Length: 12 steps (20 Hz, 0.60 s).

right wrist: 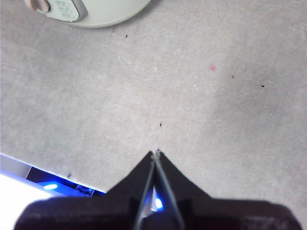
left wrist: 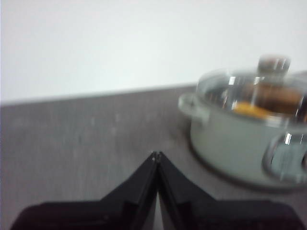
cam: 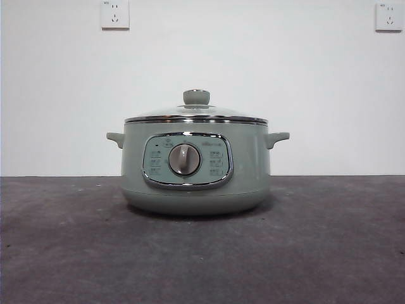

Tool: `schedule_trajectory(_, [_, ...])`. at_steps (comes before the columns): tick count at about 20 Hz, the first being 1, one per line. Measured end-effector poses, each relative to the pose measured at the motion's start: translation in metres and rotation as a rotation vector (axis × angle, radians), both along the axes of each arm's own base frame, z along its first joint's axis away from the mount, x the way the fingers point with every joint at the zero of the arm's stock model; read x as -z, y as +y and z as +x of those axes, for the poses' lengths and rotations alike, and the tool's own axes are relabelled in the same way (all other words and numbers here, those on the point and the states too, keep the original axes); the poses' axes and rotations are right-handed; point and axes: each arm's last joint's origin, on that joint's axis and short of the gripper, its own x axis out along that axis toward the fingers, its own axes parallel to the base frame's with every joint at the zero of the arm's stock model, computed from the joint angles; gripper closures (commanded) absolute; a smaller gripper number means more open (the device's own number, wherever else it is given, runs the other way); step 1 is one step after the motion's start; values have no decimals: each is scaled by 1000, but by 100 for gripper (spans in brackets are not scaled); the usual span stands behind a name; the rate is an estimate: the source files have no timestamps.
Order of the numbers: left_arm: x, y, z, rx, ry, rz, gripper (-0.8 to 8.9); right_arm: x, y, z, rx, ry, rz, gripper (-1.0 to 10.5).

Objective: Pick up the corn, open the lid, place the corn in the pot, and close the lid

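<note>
Both grippers were pinched closed on nothing: the left gripper hung over bare table near the pot, the right gripper likewise. Seen from the front, the lid sat at the pot's 12 o'clock, closed. Through the glass, the corn lay inside.

I see a plain white wall with two sockets, one left and one right, above the dark grey surface.

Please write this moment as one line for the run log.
corn: inside pot | lid: closed | left gripper: shut, empty | right gripper: shut, empty
</note>
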Motion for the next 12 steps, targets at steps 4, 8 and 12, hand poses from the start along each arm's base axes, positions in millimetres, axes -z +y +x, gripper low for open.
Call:
schedule_trajectory(4, [32,3,-4,-59,1,-9,816,0,0,0,4,-4,-6,946])
schedule_trajectory(8, [43,5,-8,-139,21,-4,816,0,0,0,8,-7,-10,946])
schedule_trajectory(12, [49,7,-11,-209,69,10,816,0,0,0,8,-7,-11,946])
